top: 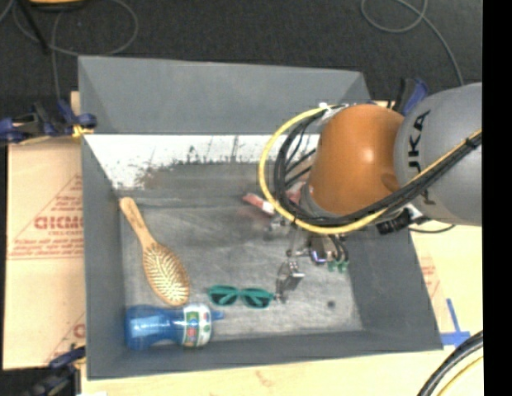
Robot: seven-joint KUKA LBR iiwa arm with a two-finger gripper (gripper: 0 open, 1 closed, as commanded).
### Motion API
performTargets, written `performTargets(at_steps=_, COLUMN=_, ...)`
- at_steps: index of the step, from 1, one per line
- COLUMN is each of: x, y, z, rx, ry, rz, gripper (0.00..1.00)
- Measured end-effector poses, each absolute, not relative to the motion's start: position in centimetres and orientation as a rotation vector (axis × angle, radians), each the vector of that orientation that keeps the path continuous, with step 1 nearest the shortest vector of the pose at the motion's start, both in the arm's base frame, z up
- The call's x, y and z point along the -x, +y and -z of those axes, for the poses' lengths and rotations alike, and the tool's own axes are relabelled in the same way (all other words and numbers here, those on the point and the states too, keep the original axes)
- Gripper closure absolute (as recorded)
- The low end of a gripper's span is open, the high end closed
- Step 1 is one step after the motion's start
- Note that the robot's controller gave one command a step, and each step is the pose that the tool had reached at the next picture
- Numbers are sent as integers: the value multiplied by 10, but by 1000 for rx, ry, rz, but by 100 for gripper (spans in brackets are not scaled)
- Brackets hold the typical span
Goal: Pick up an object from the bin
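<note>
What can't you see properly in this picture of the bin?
1. Pink thing at the back, camera view: the robot's cables cover its right end, so its kind is unclear.
2. Small green bit right of the claw: too small to name.
3. Blue bottle, front left: its label print is too small to read.
4. Bin floor under the orange cover: hidden by it.

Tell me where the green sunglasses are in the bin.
In the camera view, the green sunglasses lie on the bin floor near its front wall, right of the blue bottle and the wooden hairbrush, with the gripper close by their right end.
</note>
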State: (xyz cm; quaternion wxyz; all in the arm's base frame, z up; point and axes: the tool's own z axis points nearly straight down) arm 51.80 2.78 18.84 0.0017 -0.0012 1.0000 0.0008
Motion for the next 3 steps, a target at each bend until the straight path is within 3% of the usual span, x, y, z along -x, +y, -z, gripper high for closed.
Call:
performTargets(at_steps=1, x=-518, y=28, z=-188, rx=3, ry=3138, rz=-3, gripper=0)
performTargets(at_steps=2, x=-524, y=27, z=-76, rx=450, ry=3105, rz=-2, gripper=100)
performTargets(at_steps=3, x=-524, y=27, z=-76, rx=447, ry=3105, rz=-3, gripper=100)
